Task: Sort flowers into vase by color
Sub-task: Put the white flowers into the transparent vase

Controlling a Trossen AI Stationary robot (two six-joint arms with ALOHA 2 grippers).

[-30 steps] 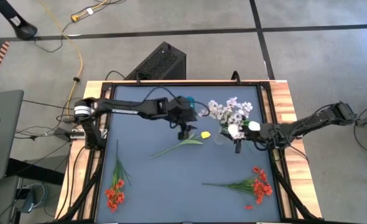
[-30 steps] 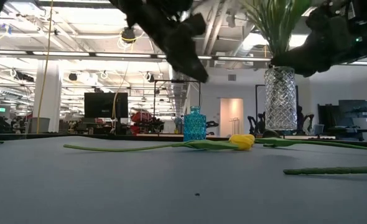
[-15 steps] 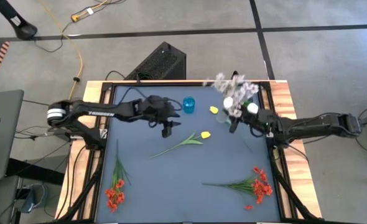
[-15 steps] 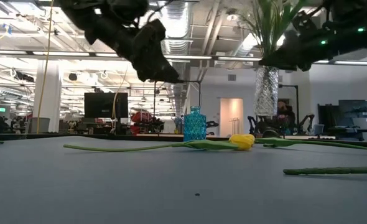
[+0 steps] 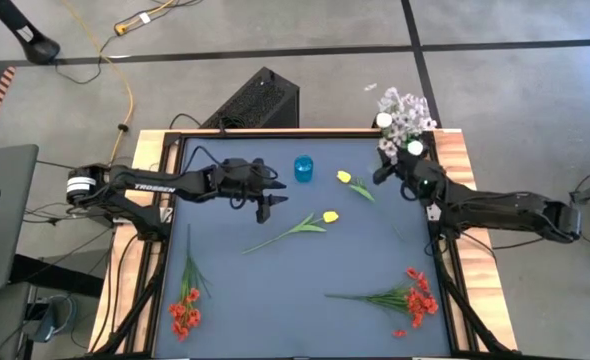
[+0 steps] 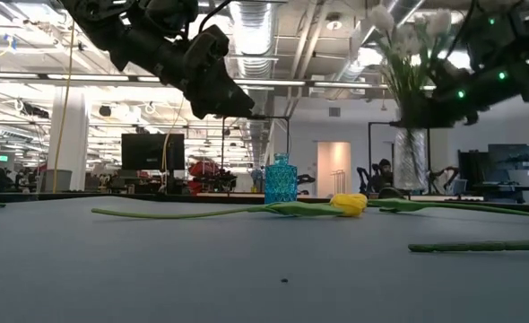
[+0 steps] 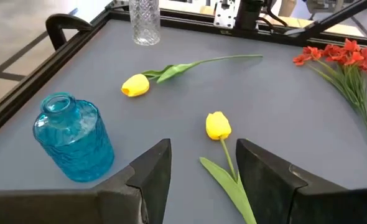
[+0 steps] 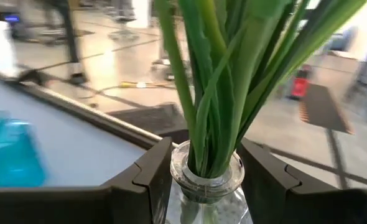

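Blue glass bottle point(image 5: 303, 168) (upright) on table point(image 5: 275, 290)

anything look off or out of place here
Yes: the clear glass vase of white and lilac flowers isn't standing on the table. The right gripper holds it by the neck at the far right corner, blossoms hanging past the table edge. Nothing looks spilled.

overhead, table-level, two wrist views; blue bottle point(image 5: 303, 168) shared
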